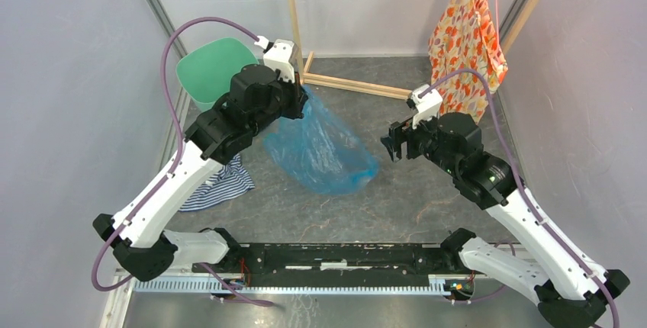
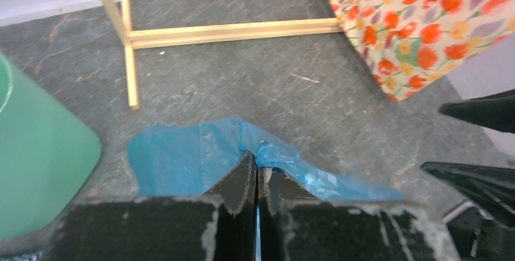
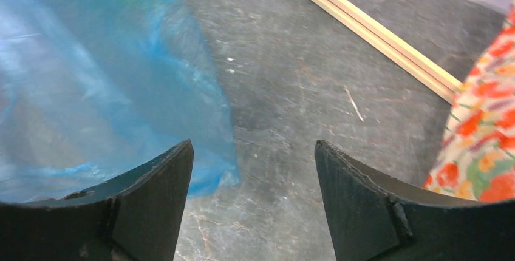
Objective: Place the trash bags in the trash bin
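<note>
- None of the blue bag [image 1: 324,149] is inside the green bin [image 1: 210,69] yet — it hangs from the left gripper between the two arms, so the putting-in itself is all left to do.
- One end of it is gathered up: the left gripper [image 2: 256,167] has its fingers pressed together on a bunched fold of the plastic, close beside the bin's wall.
- Its long axis runs on a diagonal, from that pinched end at the far left down to the wide, rounded end at the near right; the pinched end points toward the bin.
- Whether the bag's mouth is at the pinched end I cannot tell.
- The right gripper [image 3: 252,152] holds nothing — its fingers stand spread, near the bag's right-hand edge.
- By my judgement the grasp is made; the carry and the drop into the bin are not yet done.
- Farther out, a striped cloth [image 1: 221,183] lies under the left arm, a wooden frame [image 1: 351,84] stands behind the bag, and a flowered cloth [image 1: 465,38] hangs at the far right.
</note>
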You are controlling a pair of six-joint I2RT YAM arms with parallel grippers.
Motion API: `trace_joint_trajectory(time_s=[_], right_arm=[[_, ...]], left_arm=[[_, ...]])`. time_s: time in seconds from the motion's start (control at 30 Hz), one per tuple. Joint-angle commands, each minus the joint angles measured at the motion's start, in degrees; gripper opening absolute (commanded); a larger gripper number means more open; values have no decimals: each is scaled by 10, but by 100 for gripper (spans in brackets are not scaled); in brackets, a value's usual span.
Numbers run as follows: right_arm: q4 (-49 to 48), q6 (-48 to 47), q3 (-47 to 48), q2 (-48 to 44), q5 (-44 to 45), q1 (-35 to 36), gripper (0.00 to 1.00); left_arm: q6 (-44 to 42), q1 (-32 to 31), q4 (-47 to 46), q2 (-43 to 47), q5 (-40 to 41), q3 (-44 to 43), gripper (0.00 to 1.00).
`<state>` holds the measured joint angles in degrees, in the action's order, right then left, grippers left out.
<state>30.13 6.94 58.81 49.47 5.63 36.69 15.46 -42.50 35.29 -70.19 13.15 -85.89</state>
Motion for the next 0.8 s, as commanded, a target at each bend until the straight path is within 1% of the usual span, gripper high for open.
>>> trace_joint_trajectory(time_s=[0.0, 0.07, 0.17, 0.3, 0.47, 0.6, 0.67, 0.77], right_arm=[[-59, -19, 12, 3, -117, 2, 80], [-85, -6, 15, 14, -155, 5, 80], [-115, 12, 19, 26, -177, 22, 79], [-118, 14, 41, 30, -145, 52, 79], [-128, 26, 57, 18, -141, 68, 79], [-125, 28, 71, 27, -160, 77, 80], [-124, 29, 74, 43, -154, 96, 80], [-126, 24, 73, 71, -112, 144, 80]], left_arm=[[-12, 0, -20, -17, -59, -50, 2], [-13, 0, -19, -23, -71, -56, 2], [-11, 0, -17, -29, -78, -64, 2], [-11, 0, -13, -39, -82, -74, 2], [-9, 0, -11, -49, -83, -80, 2], [-7, 0, -11, -57, -85, -85, 2], [-7, 0, -11, -60, -85, -89, 2], [-5, 0, -12, -62, -87, -93, 2]])
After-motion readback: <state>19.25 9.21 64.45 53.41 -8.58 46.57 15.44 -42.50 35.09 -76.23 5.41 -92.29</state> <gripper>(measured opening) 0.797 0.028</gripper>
